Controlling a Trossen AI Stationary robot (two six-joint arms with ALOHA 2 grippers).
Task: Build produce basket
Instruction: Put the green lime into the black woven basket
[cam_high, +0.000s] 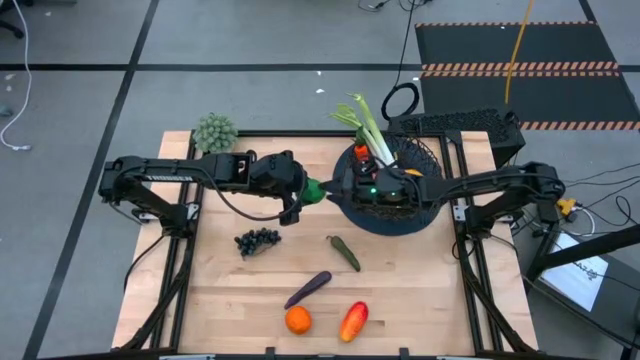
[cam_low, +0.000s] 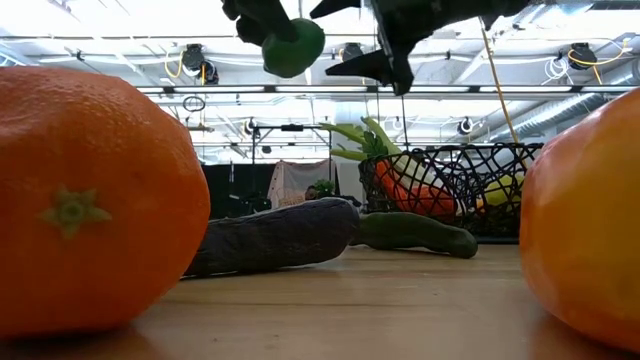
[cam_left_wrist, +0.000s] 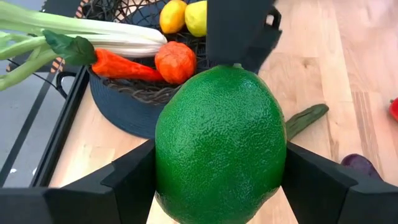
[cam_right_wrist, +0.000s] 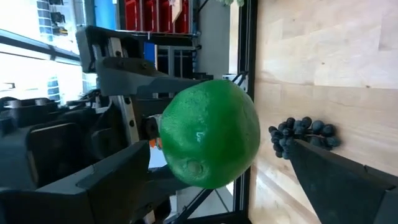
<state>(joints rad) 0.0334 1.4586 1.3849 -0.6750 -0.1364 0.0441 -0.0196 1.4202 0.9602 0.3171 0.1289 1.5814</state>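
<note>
My left gripper (cam_high: 303, 192) is shut on a green lime (cam_high: 316, 190) and holds it in the air just left of the black wire-mesh basket (cam_high: 425, 215). My right gripper (cam_right_wrist: 217, 152) reaches across the basket and is open. Its fingers stand on either side of the lime (cam_right_wrist: 208, 134); I cannot tell whether they touch it. Leek (cam_left_wrist: 106, 34), carrot (cam_left_wrist: 121, 65), tomato (cam_left_wrist: 175, 61), lemon (cam_left_wrist: 172, 15) and yellow-green apple (cam_left_wrist: 196, 17) lie in the basket. Grapes (cam_high: 257, 240), pickle (cam_high: 345, 253), eggplant (cam_high: 308, 289), orange (cam_high: 297, 320) and pepper (cam_high: 353, 320) lie on the table. My left gripper pinches the lime (cam_left_wrist: 221, 143) between its two fingers (cam_left_wrist: 134, 180), one on each side of its widest part. The fingers slant down from the table's left side. The lime is lifted clear of the table, high above it in the low view (cam_low: 293, 47).
A pale grey-green bushy clump (cam_high: 215, 130) sits at the table's far left corner. The basket stands at the far right of the wooden table (cam_high: 230, 300). In the low view the orange (cam_low: 90, 200) and pepper (cam_low: 590, 220) loom close at the near edge.
</note>
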